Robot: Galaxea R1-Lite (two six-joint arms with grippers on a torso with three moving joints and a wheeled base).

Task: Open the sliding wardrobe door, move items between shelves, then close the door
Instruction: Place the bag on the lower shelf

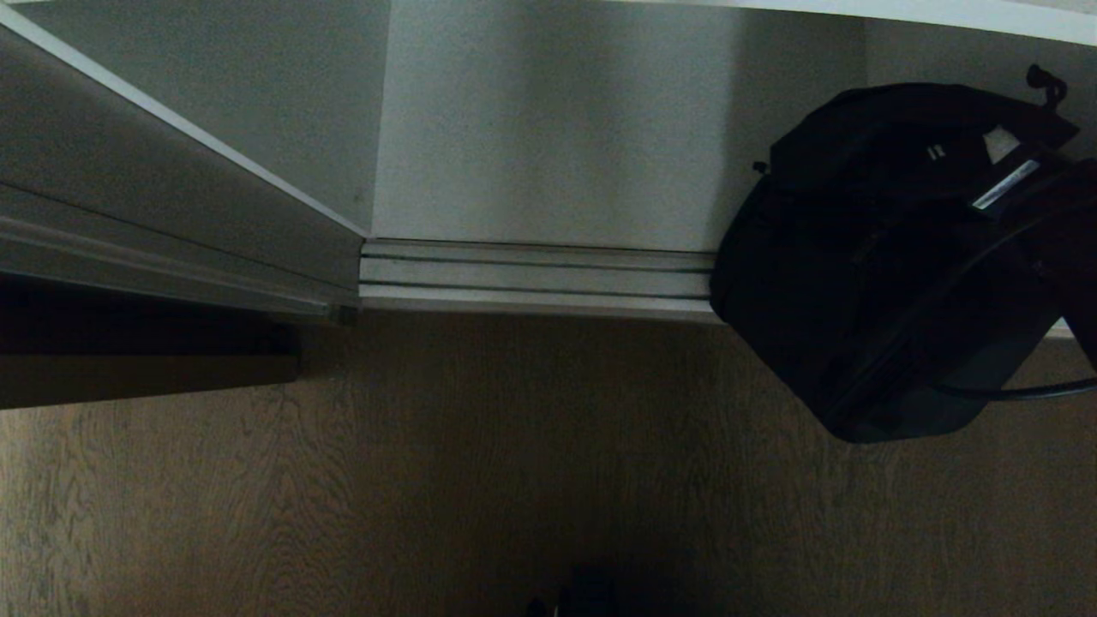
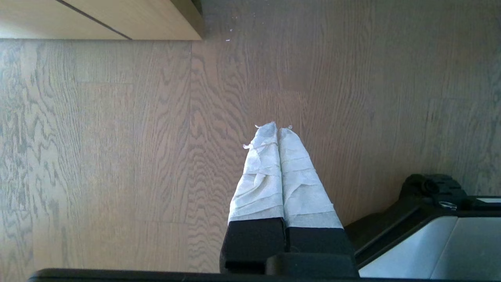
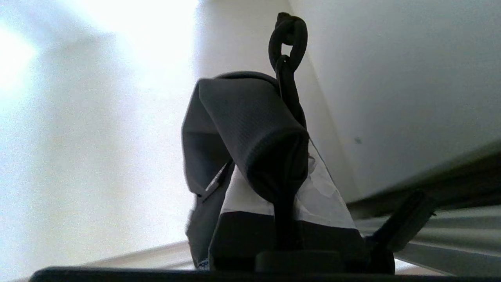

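The black fabric bag hangs at the right, over the door track and the edge of the dark floor. My right gripper is at the bag's top, shut on a fold of its fabric. In the right wrist view that grey-black fold wraps over the taped fingers, and a black cord loop sticks out past it. The sliding wardrobe door stands at the left, leaving the opening uncovered. The grey-white bottom shelf lies bare behind the track. My left gripper is parked over the floor, shut and empty.
A silver door track runs along the front of the wardrobe. A white shelf edge crosses the top right above the bag. Dark wood floor fills the foreground. A light wood cabinet front and my base show in the left wrist view.
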